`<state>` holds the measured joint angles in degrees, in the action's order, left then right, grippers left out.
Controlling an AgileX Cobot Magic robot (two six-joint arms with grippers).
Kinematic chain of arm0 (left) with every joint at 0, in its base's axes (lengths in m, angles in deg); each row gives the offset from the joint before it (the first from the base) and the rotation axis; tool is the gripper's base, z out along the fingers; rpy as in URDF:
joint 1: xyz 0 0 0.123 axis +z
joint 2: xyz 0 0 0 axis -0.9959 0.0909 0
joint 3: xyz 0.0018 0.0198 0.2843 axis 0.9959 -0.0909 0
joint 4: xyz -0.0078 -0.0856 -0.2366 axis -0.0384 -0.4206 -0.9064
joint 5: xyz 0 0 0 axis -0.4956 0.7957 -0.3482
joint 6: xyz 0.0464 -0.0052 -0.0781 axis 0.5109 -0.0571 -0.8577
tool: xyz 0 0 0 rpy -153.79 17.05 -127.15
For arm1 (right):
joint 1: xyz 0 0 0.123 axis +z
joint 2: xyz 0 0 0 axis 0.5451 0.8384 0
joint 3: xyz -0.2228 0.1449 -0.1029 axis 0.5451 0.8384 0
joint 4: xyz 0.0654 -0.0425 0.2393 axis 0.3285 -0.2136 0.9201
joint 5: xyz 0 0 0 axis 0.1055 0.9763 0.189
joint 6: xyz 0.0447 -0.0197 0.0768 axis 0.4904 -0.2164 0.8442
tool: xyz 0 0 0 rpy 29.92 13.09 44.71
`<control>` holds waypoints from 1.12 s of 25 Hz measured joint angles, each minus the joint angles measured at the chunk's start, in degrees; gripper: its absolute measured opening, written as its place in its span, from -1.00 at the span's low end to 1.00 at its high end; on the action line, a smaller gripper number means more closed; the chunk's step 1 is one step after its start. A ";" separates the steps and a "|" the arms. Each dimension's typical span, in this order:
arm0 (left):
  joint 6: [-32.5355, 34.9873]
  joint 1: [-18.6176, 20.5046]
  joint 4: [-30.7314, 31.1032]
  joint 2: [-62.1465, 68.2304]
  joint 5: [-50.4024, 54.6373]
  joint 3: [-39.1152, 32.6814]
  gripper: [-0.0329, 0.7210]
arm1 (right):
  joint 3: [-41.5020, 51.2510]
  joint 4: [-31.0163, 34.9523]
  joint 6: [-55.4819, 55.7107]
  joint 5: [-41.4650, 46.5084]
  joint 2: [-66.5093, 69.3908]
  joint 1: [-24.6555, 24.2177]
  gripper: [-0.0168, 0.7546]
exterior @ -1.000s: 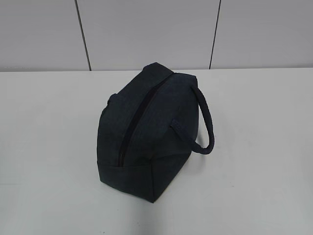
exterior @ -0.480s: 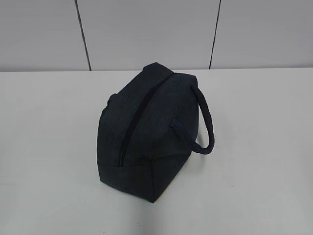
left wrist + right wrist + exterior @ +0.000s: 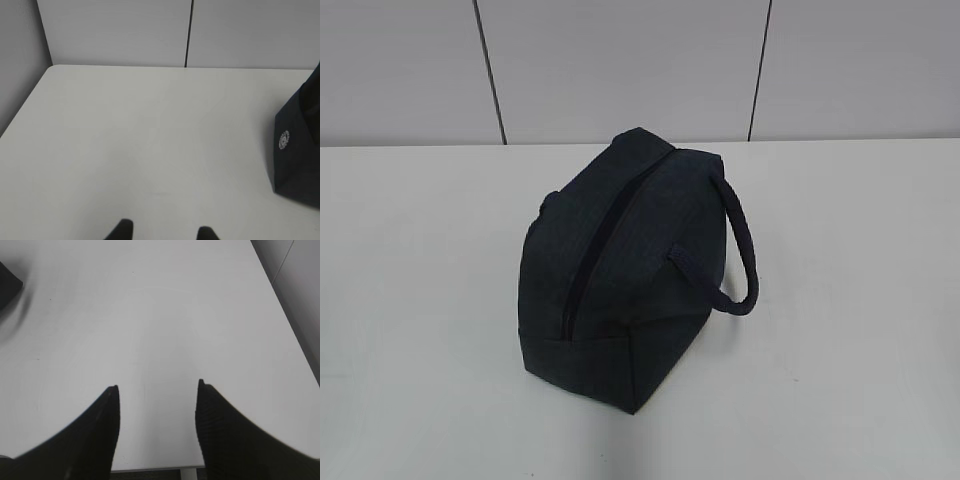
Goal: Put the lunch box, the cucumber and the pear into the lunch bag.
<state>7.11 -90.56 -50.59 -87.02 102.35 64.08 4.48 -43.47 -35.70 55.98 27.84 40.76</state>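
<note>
The dark navy lunch bag (image 3: 620, 270) stands alone in the middle of the white table, its top zipper (image 3: 592, 257) closed along the ridge and its loop handle (image 3: 742, 255) hanging to the right. A corner of the lunch bag (image 3: 299, 150) with a small round white logo shows at the right edge of the left wrist view. My left gripper (image 3: 162, 232) is open over bare table, left of the bag. My right gripper (image 3: 158, 388) is open over bare table near the front edge. Lunch box, cucumber and pear are out of view. Neither arm shows in the exterior view.
Grey wall panels (image 3: 620, 70) rise behind the table. The table's left edge (image 3: 25, 100) runs near a side wall. The table's front edge (image 3: 160, 469) lies just below my right fingers. A dark piece of the bag (image 3: 9, 282) sits at the upper left of the right wrist view.
</note>
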 joint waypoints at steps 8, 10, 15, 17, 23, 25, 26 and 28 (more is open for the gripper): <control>0.04 0.00 0.00 0.00 0.00 0.00 -0.27 | 0.00 0.00 0.00 0.00 0.00 0.00 0.05; 0.04 0.00 0.00 0.00 0.00 0.00 -0.27 | 0.00 0.00 0.00 0.00 0.00 0.00 0.05; 0.04 0.00 0.00 0.00 0.00 0.00 -0.27 | 0.00 0.00 0.00 0.00 0.00 0.00 0.06; 0.04 0.00 0.00 0.00 0.00 0.00 -0.27 | 0.00 0.00 0.00 0.00 0.00 0.00 0.06; 0.04 0.00 0.00 0.00 0.00 0.00 -0.27 | 0.00 0.00 0.00 0.00 0.00 0.00 0.05; 0.04 0.00 0.00 0.00 0.00 0.00 -0.27 | 0.00 0.00 0.00 0.00 0.00 0.00 0.05; 0.04 0.00 0.00 0.00 0.00 0.00 -0.27 | 0.00 0.00 0.00 0.00 0.00 0.00 0.06; 0.04 0.00 0.00 0.00 0.00 0.00 -0.27 | 0.00 0.00 0.00 0.00 0.00 0.00 0.06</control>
<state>7.15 -90.56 -50.59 -87.02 102.35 64.08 4.48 -43.47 -35.70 55.98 27.84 40.76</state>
